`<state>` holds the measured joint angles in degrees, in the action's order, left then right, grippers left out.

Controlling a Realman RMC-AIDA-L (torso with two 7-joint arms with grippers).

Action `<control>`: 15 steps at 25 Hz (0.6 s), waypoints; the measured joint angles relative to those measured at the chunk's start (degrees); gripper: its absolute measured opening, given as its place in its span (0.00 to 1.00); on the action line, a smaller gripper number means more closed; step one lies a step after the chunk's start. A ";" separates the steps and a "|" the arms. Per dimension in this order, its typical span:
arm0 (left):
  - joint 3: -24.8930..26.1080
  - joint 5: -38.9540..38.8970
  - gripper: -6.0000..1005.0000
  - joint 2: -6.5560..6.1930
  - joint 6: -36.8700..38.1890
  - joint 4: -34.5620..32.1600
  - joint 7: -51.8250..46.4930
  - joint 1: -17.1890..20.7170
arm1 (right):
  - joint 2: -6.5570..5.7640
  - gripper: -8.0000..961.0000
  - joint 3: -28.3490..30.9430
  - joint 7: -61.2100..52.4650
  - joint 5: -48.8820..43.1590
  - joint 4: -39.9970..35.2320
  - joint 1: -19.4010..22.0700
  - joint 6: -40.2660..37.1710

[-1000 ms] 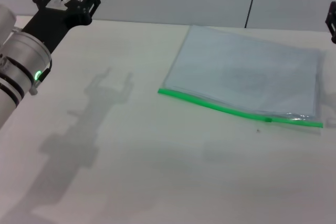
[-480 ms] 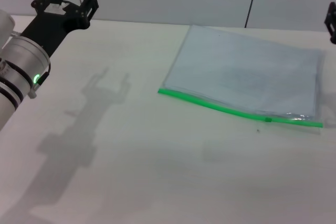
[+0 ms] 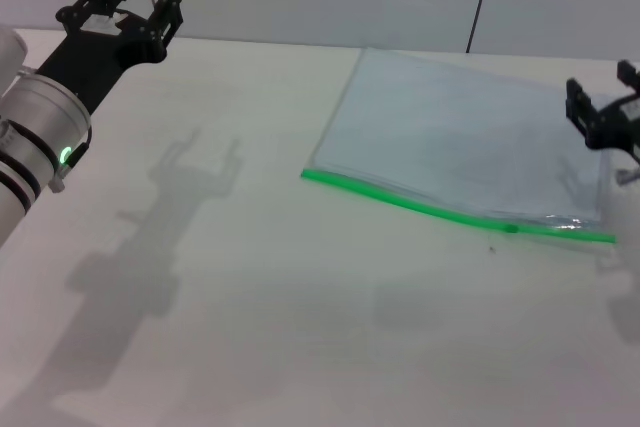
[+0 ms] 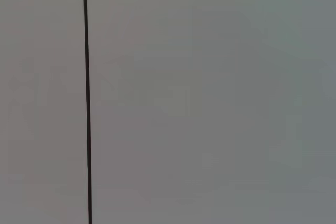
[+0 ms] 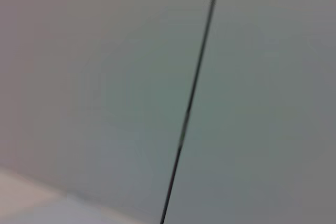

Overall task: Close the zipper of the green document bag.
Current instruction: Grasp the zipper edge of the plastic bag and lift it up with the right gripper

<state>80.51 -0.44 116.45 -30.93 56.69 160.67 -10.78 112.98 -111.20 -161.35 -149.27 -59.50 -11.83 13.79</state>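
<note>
right gripper [image 3: 607, 107], fingers apart, has moved in over the green document bag [image 3: 470, 147]; zipper [image 3: 455, 212] not yet closed; left gripper [image 3: 135, 2] spread, idle.

Before me lies a pale, off-white surface [image 3: 260, 327], smooth and matte, reaching back to a grey wall. Flat on it, toward my right and the far side, lies the green document bag [image 3: 470, 147], a translucent blue-grey pouch set slightly askew. Its zipper [image 3: 420, 207], a bright green strip, runs along the long edge nearest me, with the small darker slider [image 3: 511, 228] sitting near the right end. Just beside the slider, a tiny dark speck [image 3: 491, 247] rests on the surface.
</note>
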 joint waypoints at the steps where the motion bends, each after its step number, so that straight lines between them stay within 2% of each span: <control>1: 0.00 0.00 0.56 0.00 0.00 -0.02 0.00 0.03 | -0.52 0.63 -0.38 0.03 -0.96 -1.44 1.00 -1.34; 5: 0.04 0.00 0.56 -0.06 0.06 -0.04 0.00 0.20 | -2.79 0.63 -1.61 0.40 -3.28 -7.62 5.20 -6.76; 8: 0.07 0.04 0.56 -0.08 0.26 -0.04 0.00 0.29 | -3.53 0.63 -1.72 1.58 -5.86 -12.36 7.85 -11.57; 11: 0.08 0.28 0.56 -0.09 1.17 -0.04 0.00 0.34 | -3.39 0.63 -1.74 5.89 -7.70 -17.42 10.13 -18.42; 15: 0.09 0.43 0.56 -0.09 2.17 -0.04 0.00 0.38 | -1.93 0.63 -1.63 13.22 -7.76 -21.18 12.03 -24.92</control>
<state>80.60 -0.02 116.36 -28.76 56.66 160.66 -10.40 111.05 -112.82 -148.13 -157.04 -80.68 0.20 -11.13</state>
